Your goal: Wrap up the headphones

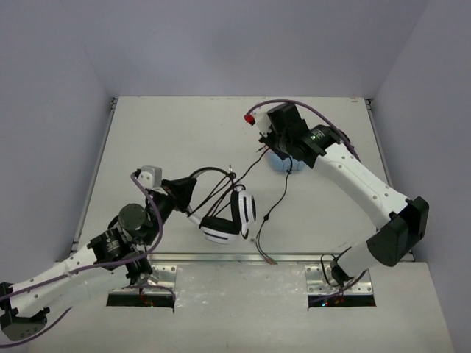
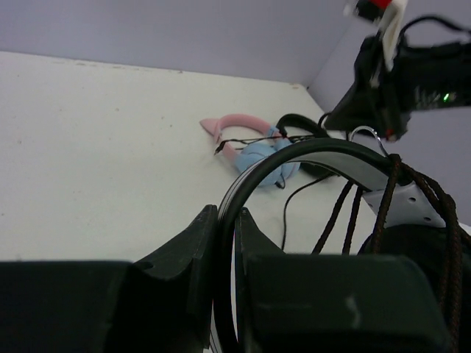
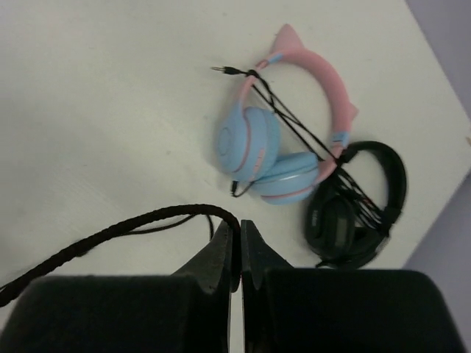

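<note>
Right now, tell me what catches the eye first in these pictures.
The white headphones are held near the middle of the table, headband pinched in the left gripper. The right gripper, farther back on the right, is shut on their black cable. Well beneath it lie pink-and-blue cat-ear headphones and an all-black pair.

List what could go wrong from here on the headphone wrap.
1. The right gripper pinches the cable only at its fingertips; tension could pull it free.
2. It hovers well above the cat-ear headphones and black headphones; the cable could snag them.
3. The left gripper holds the headphones by the thin headband alone; a tug could twist them in the jaws.
</note>
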